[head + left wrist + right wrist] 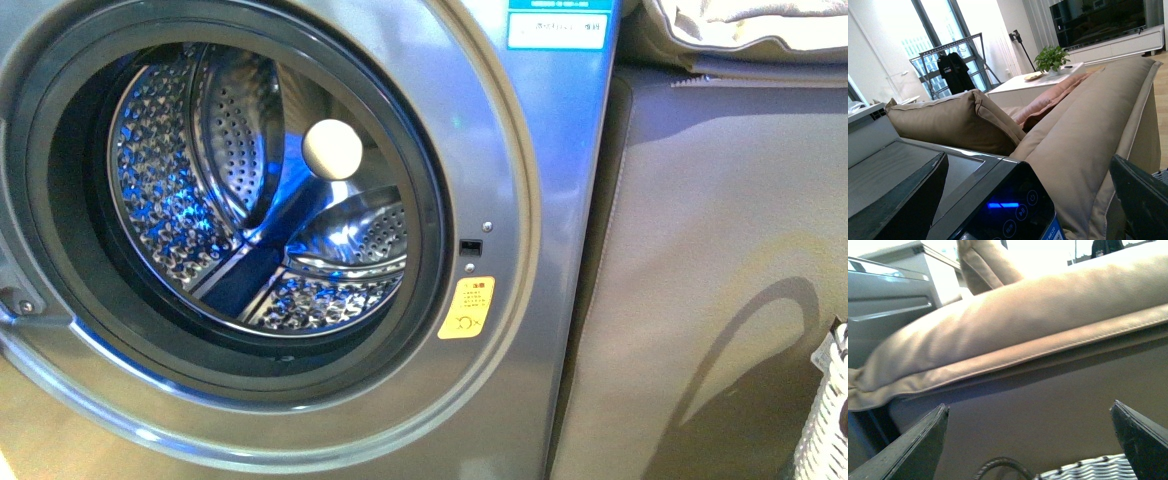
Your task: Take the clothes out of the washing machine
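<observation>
The grey washing machine [520,200] fills the left of the front view. Its round porthole is open onto the perforated steel drum [240,150]. A cream ball [332,149] shows inside the drum. I see no slate-blue clothes in any view; only blue reflections show in the drum. Neither gripper shows in the front view. My left gripper [1029,165] is open and empty, above the machine's top corner and its dark control panel [1008,210] with a blue light. My right gripper [1029,410] is open and empty, facing the sofa's side above the woven basket [1088,467].
A beige sofa side [720,280] stands right of the machine, with a cushion [740,30] on top. The grey-white woven basket [825,420] is at the lower right edge. A yellow sticker [466,307] sits beside the porthole. Beige cushions [958,120] lie behind the machine's top.
</observation>
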`<act>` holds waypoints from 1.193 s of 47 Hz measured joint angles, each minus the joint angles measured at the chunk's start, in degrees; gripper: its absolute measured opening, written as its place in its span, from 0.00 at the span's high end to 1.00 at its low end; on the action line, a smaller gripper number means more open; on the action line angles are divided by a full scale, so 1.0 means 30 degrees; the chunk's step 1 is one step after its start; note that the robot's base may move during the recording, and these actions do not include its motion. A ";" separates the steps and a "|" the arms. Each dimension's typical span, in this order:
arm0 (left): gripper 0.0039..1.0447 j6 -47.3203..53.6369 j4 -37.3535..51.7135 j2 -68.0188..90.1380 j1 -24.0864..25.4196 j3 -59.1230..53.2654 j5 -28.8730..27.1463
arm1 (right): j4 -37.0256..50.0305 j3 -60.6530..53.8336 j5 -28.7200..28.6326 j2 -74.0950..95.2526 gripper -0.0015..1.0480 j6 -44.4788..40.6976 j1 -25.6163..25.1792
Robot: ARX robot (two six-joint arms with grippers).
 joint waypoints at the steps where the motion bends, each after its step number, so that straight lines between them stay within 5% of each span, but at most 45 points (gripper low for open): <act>1: 0.06 -0.0007 0.0000 0.0000 0.0000 0.0000 0.0000 | -0.0015 -0.0284 0.0138 -0.0612 0.07 0.0204 0.0291; 8: 0.06 0.0000 0.0000 0.0000 0.0000 0.0000 0.0000 | -0.0743 -0.2455 0.2980 -0.4765 0.07 0.0066 0.3300; 16: 0.06 0.0000 0.0000 0.0000 0.0000 0.0007 0.0000 | -0.9537 -0.2565 0.5100 -0.8604 0.33 -0.4335 0.6375; 28: 0.06 -0.0007 0.0000 0.0000 0.0000 0.0007 0.0000 | -0.9879 -0.5020 0.6943 -1.0528 0.79 -0.5712 0.8196; 31: 0.06 -0.0007 0.0000 0.0000 0.0000 0.0007 0.0000 | -0.9887 -0.5391 0.8604 -1.0987 0.89 -0.5778 0.9304; 34: 0.06 -0.1078 -0.1953 0.0204 -0.0481 0.1166 -0.3512 | -0.9887 -0.5727 0.9151 -1.1329 0.99 -0.5799 1.0149; 40: 0.06 -0.3388 -0.5391 0.0874 -0.0364 0.3585 -1.0775 | -0.9923 -0.6280 0.9143 -1.1897 0.98 -0.5850 1.0542; 56: 0.06 -0.4466 -0.6579 0.1311 0.3585 0.5741 -1.4761 | -1.0382 -0.7227 0.9253 -1.3384 0.98 -0.5850 1.0550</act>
